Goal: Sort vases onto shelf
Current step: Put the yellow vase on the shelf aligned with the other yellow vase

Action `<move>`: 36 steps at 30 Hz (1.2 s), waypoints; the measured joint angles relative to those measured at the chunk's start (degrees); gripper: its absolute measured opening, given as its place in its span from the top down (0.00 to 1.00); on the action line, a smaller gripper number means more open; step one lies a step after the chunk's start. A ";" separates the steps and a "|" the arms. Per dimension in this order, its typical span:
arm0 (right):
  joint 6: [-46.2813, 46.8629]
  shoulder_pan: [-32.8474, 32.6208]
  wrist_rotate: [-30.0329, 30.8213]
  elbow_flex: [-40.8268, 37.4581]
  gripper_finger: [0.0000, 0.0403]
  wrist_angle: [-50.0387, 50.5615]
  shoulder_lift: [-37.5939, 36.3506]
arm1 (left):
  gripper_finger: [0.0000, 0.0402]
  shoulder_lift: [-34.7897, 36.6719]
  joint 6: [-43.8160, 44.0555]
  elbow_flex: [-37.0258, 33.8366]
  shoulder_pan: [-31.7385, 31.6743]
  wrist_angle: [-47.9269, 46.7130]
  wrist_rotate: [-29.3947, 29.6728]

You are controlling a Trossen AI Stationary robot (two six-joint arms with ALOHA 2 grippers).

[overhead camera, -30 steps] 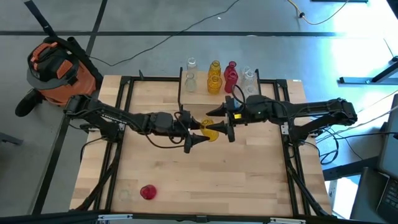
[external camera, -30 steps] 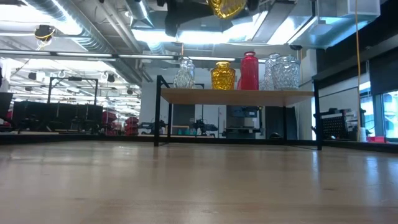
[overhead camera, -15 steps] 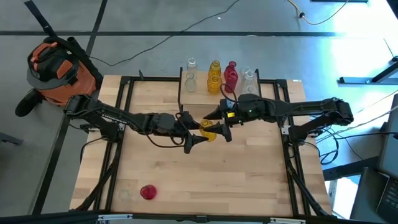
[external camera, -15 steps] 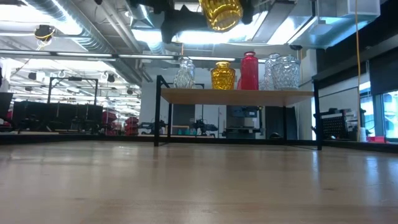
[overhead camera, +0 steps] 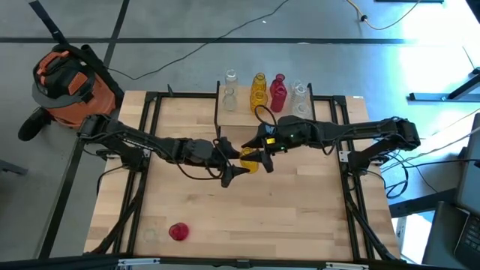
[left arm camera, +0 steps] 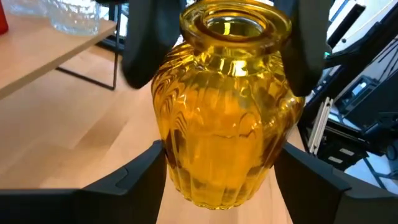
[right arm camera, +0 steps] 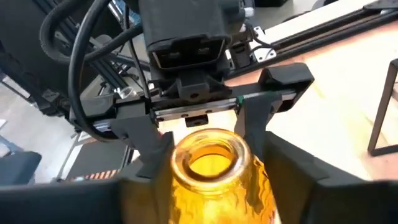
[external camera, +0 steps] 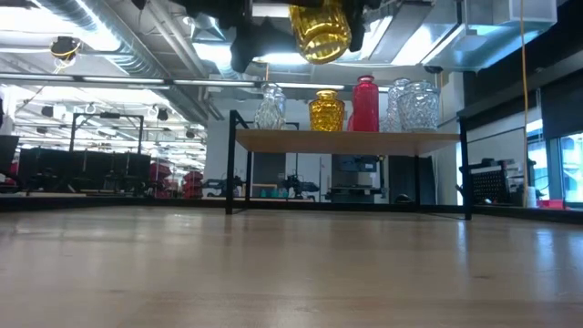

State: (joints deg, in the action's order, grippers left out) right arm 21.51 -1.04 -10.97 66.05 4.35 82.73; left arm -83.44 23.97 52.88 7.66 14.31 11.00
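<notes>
Yellow vase (overhead camera: 250, 158): in the air above mid-counter, in front of the shelf (overhead camera: 241, 115).
Left gripper (overhead camera: 234, 159): jaws pinching its body.
Right gripper (overhead camera: 259, 154): jaws spread around its neck end; contact unclear.

We see an amber-yellow vase (left arm camera: 225, 118) with swirling ribs, glossy and translucent, held between dark grey-black fingers (left arm camera: 140, 177). On the pale wood shelf (external camera: 346, 139) stand clear cut-glass vases (external camera: 415, 107), a golden ribbed vase (external camera: 326, 111) and a red one (external camera: 365, 103). At seven o'clock on the blond tabletop (overhead camera: 300, 217) lies a red vase (overhead camera: 178, 232), beside perhaps a clear one.
</notes>
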 joint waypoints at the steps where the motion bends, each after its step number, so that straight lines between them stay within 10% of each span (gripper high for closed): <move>1: -0.42 0.00 -0.05 0.07 0.61 0.06 0.23 | 0.37 0.00 0.34 0.00 0.02 -0.30 -0.10; 5: -1.04 -0.07 -0.06 0.04 0.76 0.02 0.34 | 0.37 0.00 0.98 -0.02 0.12 -1.40 -0.66; 36: 2.96 -1.36 7.15 -0.27 0.76 0.67 -3.73 | 0.29 2.31 0.62 0.33 -4.57 -2.93 -9.50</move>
State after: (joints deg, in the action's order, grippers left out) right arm 24.47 -2.40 -3.82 65.78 5.01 79.00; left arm -81.13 24.59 53.21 3.09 11.39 1.50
